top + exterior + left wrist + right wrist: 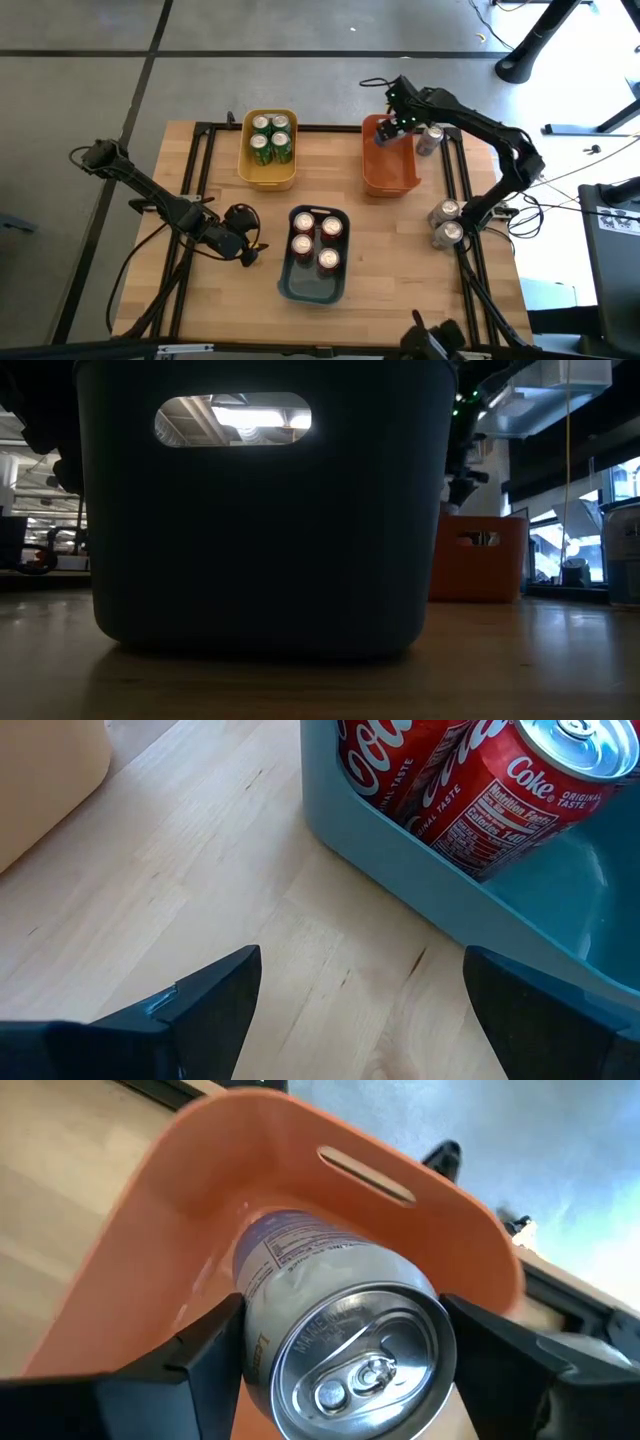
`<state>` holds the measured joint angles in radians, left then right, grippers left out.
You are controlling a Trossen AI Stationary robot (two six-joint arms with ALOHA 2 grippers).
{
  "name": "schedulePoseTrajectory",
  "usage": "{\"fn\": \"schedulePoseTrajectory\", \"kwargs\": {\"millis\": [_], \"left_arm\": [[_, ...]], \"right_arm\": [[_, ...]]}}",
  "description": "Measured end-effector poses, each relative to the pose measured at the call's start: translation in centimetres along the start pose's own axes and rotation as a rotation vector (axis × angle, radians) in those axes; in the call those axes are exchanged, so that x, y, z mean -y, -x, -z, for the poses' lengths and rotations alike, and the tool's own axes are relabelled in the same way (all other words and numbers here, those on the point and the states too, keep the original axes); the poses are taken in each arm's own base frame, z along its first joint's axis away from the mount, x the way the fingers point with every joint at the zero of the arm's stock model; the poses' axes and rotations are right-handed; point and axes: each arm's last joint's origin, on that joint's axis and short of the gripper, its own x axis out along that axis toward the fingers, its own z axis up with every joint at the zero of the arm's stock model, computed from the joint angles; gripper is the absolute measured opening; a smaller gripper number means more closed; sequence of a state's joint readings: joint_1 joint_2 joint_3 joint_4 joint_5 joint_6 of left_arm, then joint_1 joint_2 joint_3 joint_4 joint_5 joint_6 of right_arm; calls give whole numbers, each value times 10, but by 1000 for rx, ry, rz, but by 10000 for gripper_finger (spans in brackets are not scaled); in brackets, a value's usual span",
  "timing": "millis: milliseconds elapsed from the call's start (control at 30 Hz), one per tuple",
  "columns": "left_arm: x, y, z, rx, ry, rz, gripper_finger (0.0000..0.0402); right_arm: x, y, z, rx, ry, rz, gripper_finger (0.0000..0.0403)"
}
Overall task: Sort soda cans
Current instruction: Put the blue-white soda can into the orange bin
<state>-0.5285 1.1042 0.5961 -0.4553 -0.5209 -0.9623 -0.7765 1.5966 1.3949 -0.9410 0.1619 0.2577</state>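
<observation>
My right gripper [388,128] hangs over the far end of the orange bin [390,170], shut on a silver-grey soda can [340,1340]. Another silver-grey can [430,140] lies just right of that bin, and two more [446,222] stand near the table's right edge. Several green cans [270,138] stand in the yellow bin [268,175]. Four red cans [316,240] stand in the dark blue bin [312,285]. My left gripper [365,1020] is open with nothing between its fingers, low over the wood just left of the blue bin. My right gripper pinches the silver-grey can's round side wall [262,1355], close to its top end, between the two fingers [200,1350]. The fingers come slanting down from above and lie across the can. The can is lifted clear and tilted, its tab end toward the wrist, its bottom inside the orange bin.
The three bins fill the middle of the wooden table [200,300]. A black frame [205,150] runs along the table's edges. Bare wood lies at the near left and near right. In the low view the dark bin [260,510] blocks most of the table.
</observation>
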Motion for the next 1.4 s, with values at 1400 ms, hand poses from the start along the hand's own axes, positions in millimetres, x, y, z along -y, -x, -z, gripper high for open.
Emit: {"fn": "schedulePoseTrajectory", "kwargs": {"millis": [1400], "left_arm": [[-1,0,-1,25,-7,-18,335]], "right_arm": [[-16,-55,-12,-28,61,-48,316]]}}
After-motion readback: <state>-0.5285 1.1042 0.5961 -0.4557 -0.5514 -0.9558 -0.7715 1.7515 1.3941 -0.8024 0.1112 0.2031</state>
